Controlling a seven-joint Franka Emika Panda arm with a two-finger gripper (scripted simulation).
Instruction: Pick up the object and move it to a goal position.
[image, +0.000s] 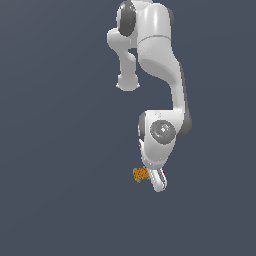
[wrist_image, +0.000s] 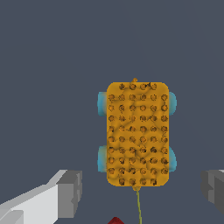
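The object, an oblong orange block (wrist_image: 138, 133) speckled dark with cyan flecks at its edges, fills the middle of the wrist view. It lies below my gripper (wrist_image: 141, 189), whose grey fingertips (wrist_image: 70, 192) stand wide apart on either side of its near end without touching it. The gripper is open and empty. In the exterior view the block (image: 141, 174) sits just to the exterior view's left of the white gripper (image: 158, 181). The goal position, a dark red dot (wrist_image: 116, 220), shows at the edge of the wrist view, close to the block. I cannot see it in the exterior view.
A plain dark grey-blue floor (image: 60, 190) spreads all around. The white arm (image: 160, 55) reaches down from the top of the exterior view. A thin yellow line (wrist_image: 139, 205) runs from the block's near end.
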